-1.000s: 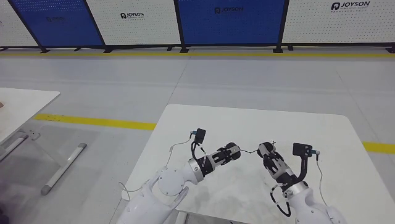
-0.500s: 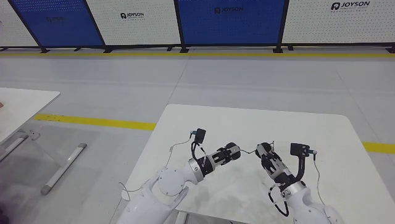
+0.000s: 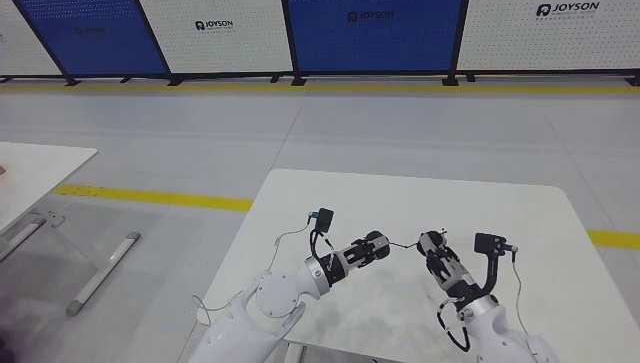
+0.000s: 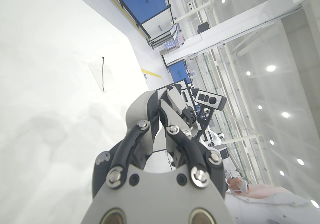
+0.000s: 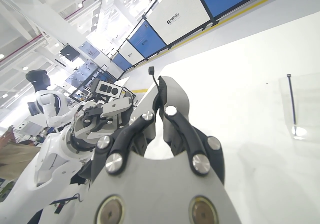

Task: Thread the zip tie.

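Over the near half of the white rectangular table (image 3: 300, 203), the two arms face each other, tips close together and raised off the surface, probably so that the strap can hang free between them and be fed without dragging on the tabletop. The left gripper (image 4: 159, 107) has its grey fingers pressed together. From the top view a thin dark line runs from it across to the other arm, so it appears to be pinching one end of the task's tie, though its own wrist view hides the contact. The right gripper (image 5: 160, 90) is likewise clamped, and here the hold is plain: the thin black plastic zip tie (image 5: 155, 79) is squeezed between its ribbed black pads. On the table, below the raised grippers, lies a clear plastic sheet (image 5: 307, 100), and resting flat on it is a second black zip tie (image 5: 292, 100), straight and untouched, likely a spare kept within reach. Smallest of all is the square locking head (image 5: 151, 70) of the held tie, which sticks out just past the right fingertips, left exposed presumably so the tail can be pushed through its slot. No loop is visible yet, so threading seems not yet done.
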You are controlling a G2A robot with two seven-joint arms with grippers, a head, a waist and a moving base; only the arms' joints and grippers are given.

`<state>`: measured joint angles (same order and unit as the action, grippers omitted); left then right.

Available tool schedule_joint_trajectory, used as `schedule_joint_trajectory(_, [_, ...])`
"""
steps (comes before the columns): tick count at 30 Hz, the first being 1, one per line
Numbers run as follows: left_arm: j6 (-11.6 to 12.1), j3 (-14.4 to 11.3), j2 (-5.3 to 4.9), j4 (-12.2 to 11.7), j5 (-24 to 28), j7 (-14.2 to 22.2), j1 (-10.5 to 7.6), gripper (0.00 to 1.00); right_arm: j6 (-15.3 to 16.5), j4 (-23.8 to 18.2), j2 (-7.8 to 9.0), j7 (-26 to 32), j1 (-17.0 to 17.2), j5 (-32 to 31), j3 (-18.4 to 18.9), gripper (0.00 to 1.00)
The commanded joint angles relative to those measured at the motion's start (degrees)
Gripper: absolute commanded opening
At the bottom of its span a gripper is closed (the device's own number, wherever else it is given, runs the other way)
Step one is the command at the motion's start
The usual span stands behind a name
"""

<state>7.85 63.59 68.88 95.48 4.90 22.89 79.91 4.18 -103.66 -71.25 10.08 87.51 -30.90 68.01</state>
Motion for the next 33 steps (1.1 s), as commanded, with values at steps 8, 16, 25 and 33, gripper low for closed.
schedule_joint_trajectory(8, [0.0,0.0,0.0,0.0,0.0,0.0,0.0,0.0,0.21,-1.54,0.07,-0.72,1.35,0.0,1.13,0.0])
schedule_joint_trajectory(16, [0.0,0.0,0.0,0.0,0.0,0.0,0.0,0.0,-0.2,-1.54,-0.05,-0.24,1.04,-0.84,0.6,0.0])
schedule_joint_trajectory(25, [0.0,0.0,0.0,0.0,0.0,0.0,0.0,0.0,-0.68,-0.91,-0.26,-0.44,0.55,-0.95,0.26,0.0])
schedule_joint_trajectory(33, [0.0,0.0,0.0,0.0,0.0,0.0,0.0,0.0,-0.49,-0.88,-0.32,0.08,0.41,-1.03,0.34,0.0])
